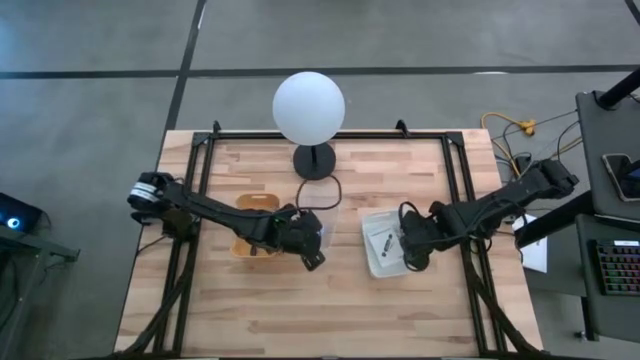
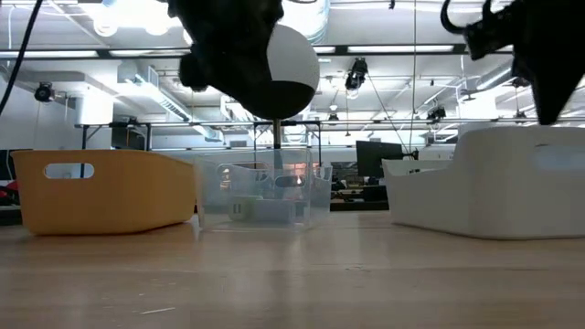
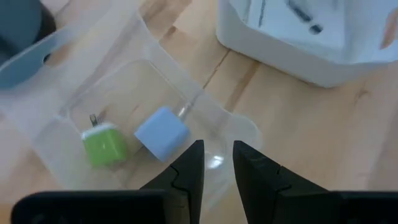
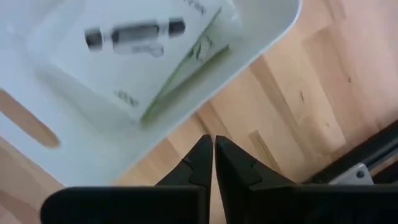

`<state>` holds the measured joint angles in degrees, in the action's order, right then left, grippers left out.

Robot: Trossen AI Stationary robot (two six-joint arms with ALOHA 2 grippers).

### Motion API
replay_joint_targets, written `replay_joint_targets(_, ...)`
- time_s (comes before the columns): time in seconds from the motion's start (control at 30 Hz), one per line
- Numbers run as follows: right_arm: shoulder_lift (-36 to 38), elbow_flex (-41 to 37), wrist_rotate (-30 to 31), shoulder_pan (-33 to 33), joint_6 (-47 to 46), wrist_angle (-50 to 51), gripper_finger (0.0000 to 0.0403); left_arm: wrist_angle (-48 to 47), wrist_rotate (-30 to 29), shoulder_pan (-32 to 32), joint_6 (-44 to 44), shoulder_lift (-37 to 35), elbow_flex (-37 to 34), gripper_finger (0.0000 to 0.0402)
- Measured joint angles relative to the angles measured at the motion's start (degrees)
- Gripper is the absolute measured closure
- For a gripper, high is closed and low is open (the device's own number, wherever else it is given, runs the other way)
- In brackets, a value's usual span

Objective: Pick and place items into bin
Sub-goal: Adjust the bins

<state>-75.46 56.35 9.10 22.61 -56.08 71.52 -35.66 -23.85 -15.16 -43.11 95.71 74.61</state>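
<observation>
— Where is the left gripper point(image 3: 217, 163) hanging?
— Just over the clear plastic bin point(image 3: 245, 127), fingers parted, empty; green cube point(image 3: 104, 142) and light blue cube point(image 3: 161, 132) lying inside, ahead.
— The right gripper point(image 4: 212, 157)?
— Clenched, empty, waiting beside the white tray point(image 4: 261, 37).

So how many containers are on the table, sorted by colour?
Orange bin: 1
Clear bin: 1
White bin: 1
Total: 3
</observation>
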Motion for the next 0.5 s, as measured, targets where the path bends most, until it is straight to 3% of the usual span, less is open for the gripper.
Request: replay_joint_targets(0.5, -1.25, 1.06, 1.53, 0.04, -2.47, -0.82, 0.0394, 7.39, 6.04, 1.06, 9.02, 10.75, 2.40, 0.0331)
